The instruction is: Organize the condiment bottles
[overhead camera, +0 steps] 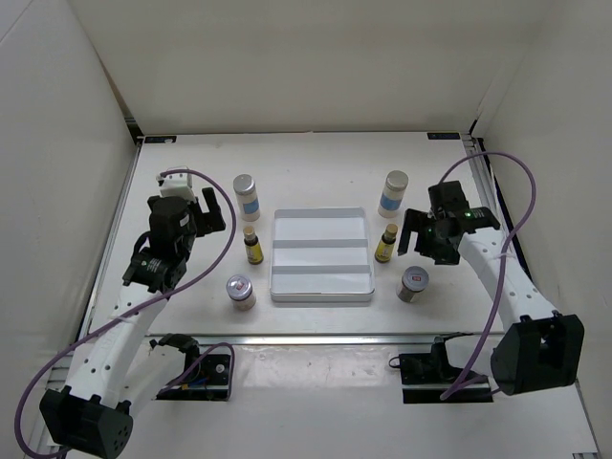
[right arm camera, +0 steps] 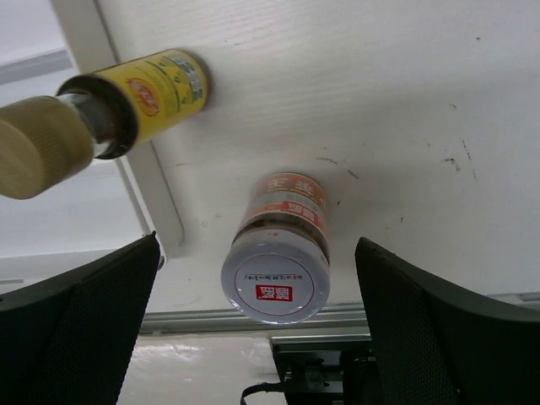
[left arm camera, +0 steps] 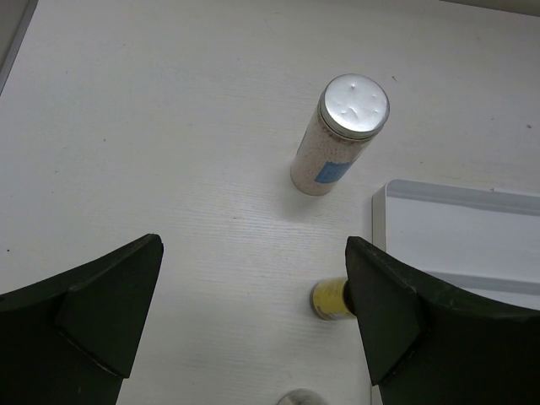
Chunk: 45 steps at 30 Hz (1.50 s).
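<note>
- Fingers released on both arms: left fingers [left arm camera: 101, 312] hang spread left of the tray [overhead camera: 320, 229], right fingers [right arm camera: 76, 329] spread just right of it, both grasping nothing.
- Six condiment bottles stand upright outside the tray, three along each side.
- Left side, far to near: white bottle [overhead camera: 247, 196], yellow-labelled bottle [overhead camera: 252, 246], squat jar [overhead camera: 240, 291].
- Right side, far to near: second white bottle [overhead camera: 392, 191], second yellow-labelled bottle [overhead camera: 386, 244], second squat jar [overhead camera: 413, 283].
- White ridged tray lies mid-worktop [overhead camera: 316, 163].

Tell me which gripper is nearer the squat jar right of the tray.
Right. The right gripper hovers just beyond the jar; the left gripper is across the tray, near the left white bottle.
</note>
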Available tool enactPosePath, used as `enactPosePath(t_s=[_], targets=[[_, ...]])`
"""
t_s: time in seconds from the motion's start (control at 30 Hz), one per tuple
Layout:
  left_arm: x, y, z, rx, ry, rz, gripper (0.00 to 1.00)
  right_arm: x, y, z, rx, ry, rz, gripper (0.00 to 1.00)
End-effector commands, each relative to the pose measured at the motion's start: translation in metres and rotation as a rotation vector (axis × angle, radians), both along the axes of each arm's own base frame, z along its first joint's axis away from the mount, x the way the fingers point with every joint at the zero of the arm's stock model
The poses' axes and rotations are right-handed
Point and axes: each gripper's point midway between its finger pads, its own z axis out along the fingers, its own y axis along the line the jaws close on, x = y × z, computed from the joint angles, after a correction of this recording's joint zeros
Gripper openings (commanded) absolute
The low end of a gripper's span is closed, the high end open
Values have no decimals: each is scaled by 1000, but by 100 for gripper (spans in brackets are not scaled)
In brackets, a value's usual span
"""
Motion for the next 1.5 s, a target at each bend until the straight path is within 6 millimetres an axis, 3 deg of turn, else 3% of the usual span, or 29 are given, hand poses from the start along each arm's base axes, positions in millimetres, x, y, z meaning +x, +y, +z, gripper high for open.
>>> enactPosePath(t_s=[0.0,0.23,0.47,0.63,0.87,0.97,1.1,1.23,1.3,1.47], targets=[[-1,-5,6,-22,-25,-19,100,-5,-15,-2,-59,-21,-83,100],[-1,-3,6,-19,-26,-11,100,-16,-6,-30,-22,102,-154,100],[-3,6,-1,-24,-21,47,100,-31,5,-46,44,135,-201,100],[-5,9,-2,-28,-24,68,100,-40,7,-62,43,187,-212,82],[-7,10,4,-34,-43,68,100,-49,4,-44,63,104,-249,40],[-9,12,7,-34,-54,77,100,-44,8,-17,90,30,-231,29],[-10,12,9,-36,-63,77,100,-41,22,13,108,-36,-146,17],[-10,12,5,-34,-54,78,100,-31,52,45,141,-119,-15,14],[-10,12,5,-34,-54,78,100,-30,70,39,118,-107,64,6],[-12,16,-1,-57,-42,115,100,-29,112,20,33,-98,223,1]])
